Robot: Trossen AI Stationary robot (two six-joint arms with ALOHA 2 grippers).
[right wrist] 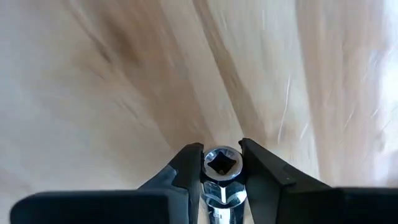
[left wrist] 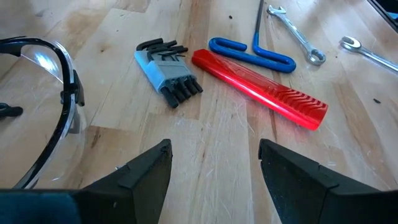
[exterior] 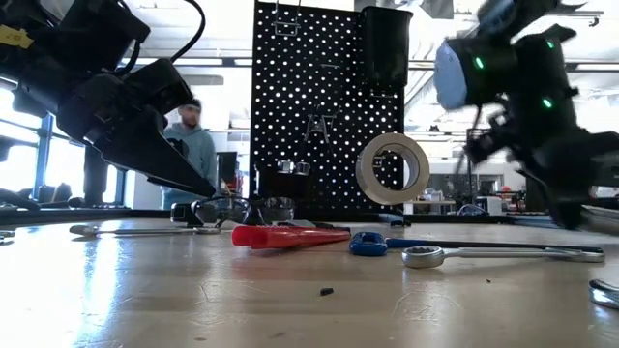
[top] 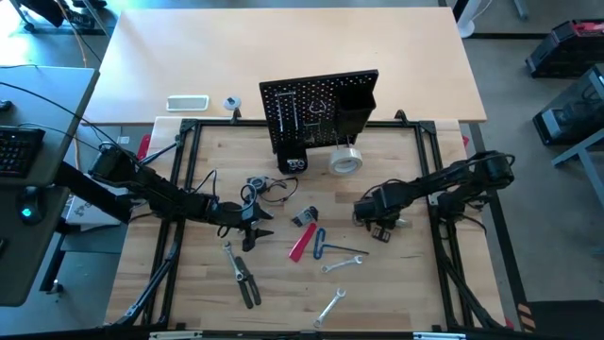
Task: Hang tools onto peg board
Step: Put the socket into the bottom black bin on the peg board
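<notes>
The black peg board stands upright at the table's far middle, and a pale tape roll hangs in front of it. On the wood lie hex keys, a red-handled cutter, a blue-handled tool, silver wrenches and black-handled pliers. My left gripper hovers open, left of the hex keys, with nothing between its fingers. My right gripper is right of the tools, pointing steeply down, shut on a small silver socket piece. My right gripper pinches the silver socket piece between its two fingers, which sit on opposite sides of its round end with the square hole. The fingers come from above, pointing down. The piece lies along the fingers, its square-holed end facing up.
Clear safety glasses lie just beyond my left gripper. A black metal frame borders the wooden top. A white flat device lies on the far table. A person stands in the room behind.
</notes>
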